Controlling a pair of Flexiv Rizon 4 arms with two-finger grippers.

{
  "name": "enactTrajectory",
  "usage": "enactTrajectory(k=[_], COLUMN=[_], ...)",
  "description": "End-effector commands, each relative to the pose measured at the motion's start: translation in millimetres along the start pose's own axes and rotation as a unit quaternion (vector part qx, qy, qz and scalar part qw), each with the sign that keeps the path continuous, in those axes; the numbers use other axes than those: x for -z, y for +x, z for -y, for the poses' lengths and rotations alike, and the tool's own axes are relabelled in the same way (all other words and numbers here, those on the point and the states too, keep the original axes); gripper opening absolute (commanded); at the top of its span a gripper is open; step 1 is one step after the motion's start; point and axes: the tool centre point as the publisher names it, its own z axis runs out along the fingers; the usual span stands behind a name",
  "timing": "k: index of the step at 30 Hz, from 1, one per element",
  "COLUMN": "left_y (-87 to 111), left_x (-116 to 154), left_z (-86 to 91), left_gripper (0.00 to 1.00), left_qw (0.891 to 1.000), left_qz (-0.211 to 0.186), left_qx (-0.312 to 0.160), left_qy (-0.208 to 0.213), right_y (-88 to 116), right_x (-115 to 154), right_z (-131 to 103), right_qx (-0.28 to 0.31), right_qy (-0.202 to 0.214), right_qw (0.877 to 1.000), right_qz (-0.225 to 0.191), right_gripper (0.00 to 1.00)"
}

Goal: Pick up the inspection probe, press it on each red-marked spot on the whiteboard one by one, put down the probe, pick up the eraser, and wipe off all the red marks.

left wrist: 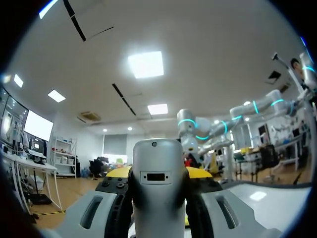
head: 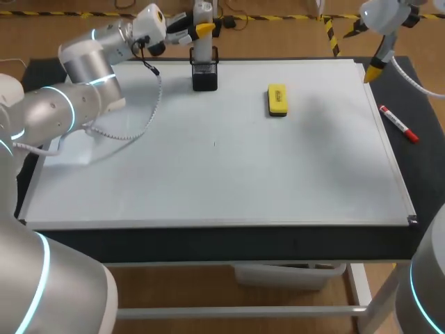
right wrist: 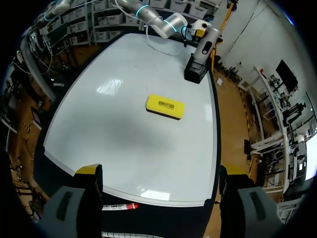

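The grey inspection probe (head: 203,47) stands upright with its lower end in a black holder (head: 204,75) at the whiteboard's far edge. My left gripper (head: 200,28) is shut on the probe's upper part. In the left wrist view the probe (left wrist: 157,183) fills the space between the yellow tips of the left gripper (left wrist: 158,173). The yellow eraser (head: 277,99) lies flat on the whiteboard (head: 208,167), right of the holder. My right gripper (head: 373,71) hangs open over the board's far right corner, holding nothing. From the right gripper (right wrist: 161,174) the eraser (right wrist: 165,107) lies ahead. I see no red marks on the board.
A red marker (head: 398,123) lies on the dark table strip just right of the whiteboard, also seen as the marker (right wrist: 119,206) under the right gripper. My left arm's coiled cable (head: 132,129) hangs over the board's left part.
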Motion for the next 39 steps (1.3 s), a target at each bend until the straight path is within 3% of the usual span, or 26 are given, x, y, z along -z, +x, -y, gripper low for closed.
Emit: enactTrajectory(k=[1,24,32,33,34,35,37,38,39], left_y=[-8.7,-11.7,-10.4,-9.3,-8.3,-7.8,-6.2,-5.4,-5.0], left_x=[3.7,8.0,11.4,11.3,11.2,11.1,11.5,11.8,12.3], left_z=[-11.6,-43.3,-47.0,-46.2,-45.3,-45.0,-44.1,-43.7,-43.3], left_gripper=[0.0,0.0,0.0,0.36,0.62,0.76,0.89,1.0,1.0], left_qw=[0.999,0.999,0.999,0.998,0.998,0.998,0.998,0.998,0.998], left_qz=[-0.036,-0.043,-0.039,-0.041,-0.044,-0.045,-0.045,-0.045,-0.045], left_qx=[0.005,0.029,0.035,0.035,0.033,0.032,0.032,0.032,0.032], left_qy=[0.008,-0.001,-0.011,-0.013,-0.018,-0.019,-0.024,-0.025,-0.027], right_y=[-0.5,-0.5,-0.5,-0.5,-0.5,-0.5,-0.5,-0.5,-0.5], right_x=[0.7,0.7,0.7,0.7,0.7,0.7,0.7,0.7,0.7], right_z=[0.1,0.1,0.1,0.1,0.1,0.1,0.1,0.1,0.1], right_qx=[0.001,0.001,0.001,0.001,0.001,0.001,0.001,0.001,0.001], right_qy=[0.002,0.002,0.002,0.002,0.002,0.002,0.002,0.002,0.002], right_qw=[1.0,1.0,1.0,1.0,1.0,1.0,1.0,1.0,1.0], right_qz=[-0.002,-0.002,-0.002,-0.002,-0.002,-0.002,-0.002,-0.002,-0.002], right_gripper=[1.0,1.0,1.0,1.0,1.0,1.0,1.0,1.0,1.0])
